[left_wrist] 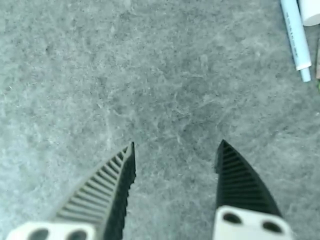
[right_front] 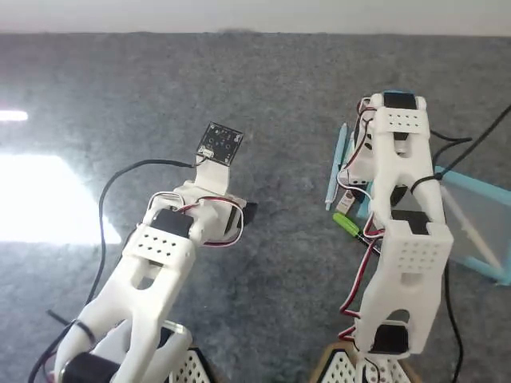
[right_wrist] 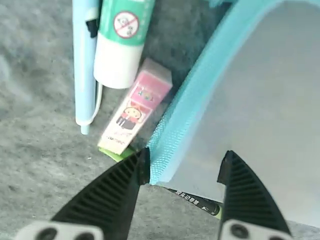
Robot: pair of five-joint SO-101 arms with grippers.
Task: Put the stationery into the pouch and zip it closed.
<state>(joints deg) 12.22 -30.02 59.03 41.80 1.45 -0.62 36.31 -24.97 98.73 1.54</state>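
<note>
Grey felt-like mat (left_wrist: 150, 75) covers table. Pale-blue pouch (right_wrist: 260, 90), translucent panel with woven teal edging, lies flat by right arm. Right gripper (right_wrist: 187, 152) released, ribbed black jaws straddling pouch corner. Just beside pouch, outside it: slim blue pen (right_wrist: 84, 60), cylindrical white-and-green glue stick (right_wrist: 120, 45), boxy pink eraser (right_wrist: 135, 107), green marker (right_front: 346, 223). Left gripper (left_wrist: 175, 145) released, pointed jaws over mat.

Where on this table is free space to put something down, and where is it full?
Free: the grey felt mat beyond both arms, and the strip between the left claw and the light blue plastic pen. Crowded: the pen, the pink rectangular eraser and the green-and-white glue stick lie bunched beside the translucent blue pouch under the right claw.
</note>
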